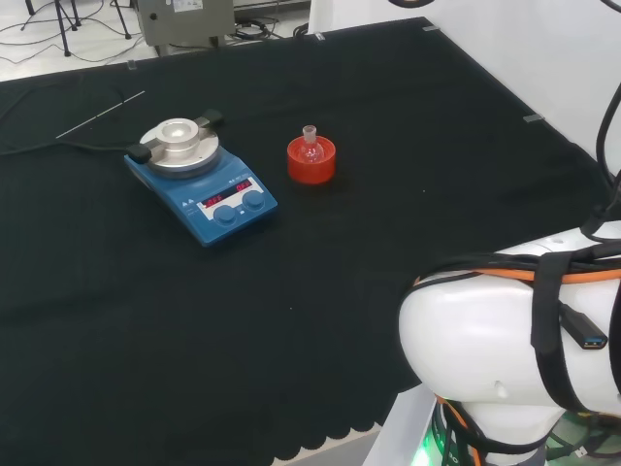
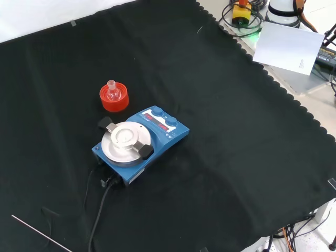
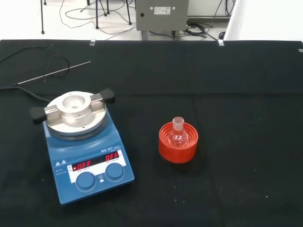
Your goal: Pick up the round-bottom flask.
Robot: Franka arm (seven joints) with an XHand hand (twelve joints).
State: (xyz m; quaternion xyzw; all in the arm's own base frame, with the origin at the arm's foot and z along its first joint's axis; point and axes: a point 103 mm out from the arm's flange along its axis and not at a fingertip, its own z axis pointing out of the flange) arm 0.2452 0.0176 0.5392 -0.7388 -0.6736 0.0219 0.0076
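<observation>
While the round-bottom flask (image 3: 178, 134) sat upright in its red ribbed stand (image 3: 177, 148) beside the blue stirrer plate (image 3: 84, 153) on the worktop (image 1: 388, 126), you needed a descent over its neck; the hand's state could not be told.

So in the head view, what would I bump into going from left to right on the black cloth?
Thin metal rod → blue hotplate → round-bottom flask on its red stand → the arm's white link.

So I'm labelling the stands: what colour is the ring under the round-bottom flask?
Red. The ribbed stand under the round-bottom flask shows best in the wrist view.
</observation>
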